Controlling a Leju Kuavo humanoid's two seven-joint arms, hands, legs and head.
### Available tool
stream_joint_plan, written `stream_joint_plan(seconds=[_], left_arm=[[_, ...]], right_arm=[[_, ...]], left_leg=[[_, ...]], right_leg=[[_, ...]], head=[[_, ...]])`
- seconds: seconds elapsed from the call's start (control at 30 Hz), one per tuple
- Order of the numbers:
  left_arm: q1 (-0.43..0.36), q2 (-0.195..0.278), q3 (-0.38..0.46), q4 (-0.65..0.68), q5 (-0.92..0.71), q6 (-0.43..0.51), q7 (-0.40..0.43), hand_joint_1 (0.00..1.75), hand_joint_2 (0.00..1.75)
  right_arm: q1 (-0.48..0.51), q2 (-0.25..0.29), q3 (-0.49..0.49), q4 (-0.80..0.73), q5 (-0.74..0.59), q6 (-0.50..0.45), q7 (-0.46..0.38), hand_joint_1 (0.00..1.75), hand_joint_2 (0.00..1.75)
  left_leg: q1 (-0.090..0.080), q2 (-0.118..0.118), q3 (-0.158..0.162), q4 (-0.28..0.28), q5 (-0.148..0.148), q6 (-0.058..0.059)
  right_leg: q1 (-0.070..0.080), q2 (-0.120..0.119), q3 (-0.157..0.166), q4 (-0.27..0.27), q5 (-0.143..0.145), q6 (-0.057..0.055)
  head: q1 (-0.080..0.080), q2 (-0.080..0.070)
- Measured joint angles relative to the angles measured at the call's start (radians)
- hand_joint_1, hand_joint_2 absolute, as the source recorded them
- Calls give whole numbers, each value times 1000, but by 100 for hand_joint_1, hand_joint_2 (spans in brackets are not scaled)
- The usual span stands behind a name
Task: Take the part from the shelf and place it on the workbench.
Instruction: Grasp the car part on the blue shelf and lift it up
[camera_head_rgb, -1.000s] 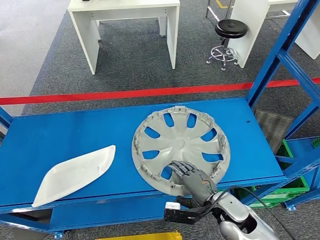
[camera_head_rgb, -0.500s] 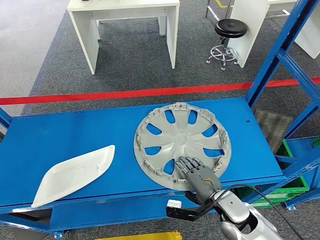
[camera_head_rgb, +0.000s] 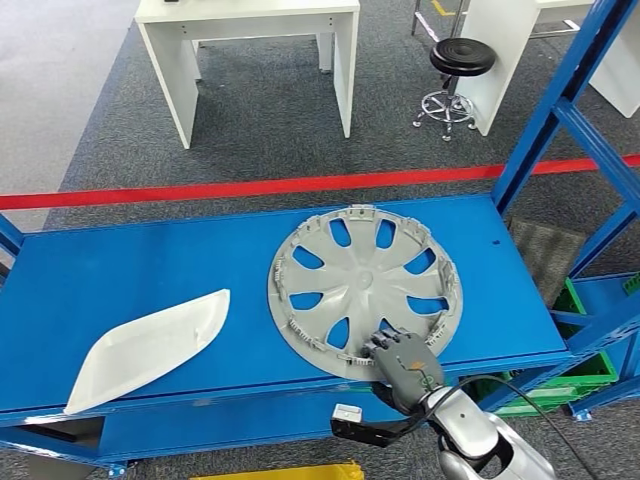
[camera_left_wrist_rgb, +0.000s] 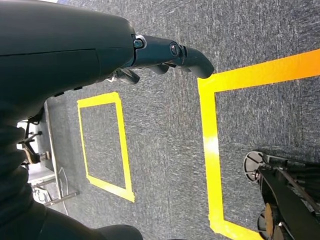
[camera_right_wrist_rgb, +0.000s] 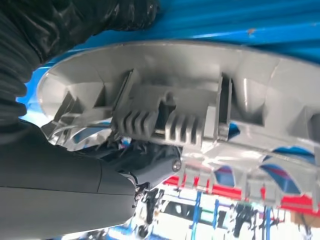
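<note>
Nearest me, my right hand curls over the near rim of the grey wheel cover, fingers closed on its edge, and the right wrist view shows the ribbed clips of the rim pressed close against the hand. My left hand hangs over grey carpet with yellow tape squares, fingers straight and holding nothing. The cover lies flat on the blue shelf, a white panel well apart to its left; beyond stand a white table and a black stool.

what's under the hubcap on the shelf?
The blue shelf deck shows through the hubcap spoke openings. The right robot hand grips its near rim, part of it reaching beneath in the right wrist view. Whatever its solid parts cover is hidden.
</note>
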Motion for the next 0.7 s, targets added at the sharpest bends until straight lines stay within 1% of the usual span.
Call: stream_joint_plan(seconds=[0.13,0.33,0.7], left_arm=[[0,-1,0,0,0,1,2,0,175],[0,-2,-1,0,0,6,2,0,175],[0,-5,-1,0,1,7,2,0,175]], right_arm=[[12,4,-8,-5,24,-20,5,175,175],[51,10,-36,-59,63,-81,3,175,175],[60,14,-61,-92,73,-99,2,175,175]], left_leg=[[0,0,0,0,0,0],[0,0,-1,0,0,0],[0,0,-1,0,0,0]], right_leg=[[0,0,0,0,0,0],[0,0,0,0,0,0],[0,-1,-1,0,0,0]], head=[[0,0],[0,0],[0,0]])
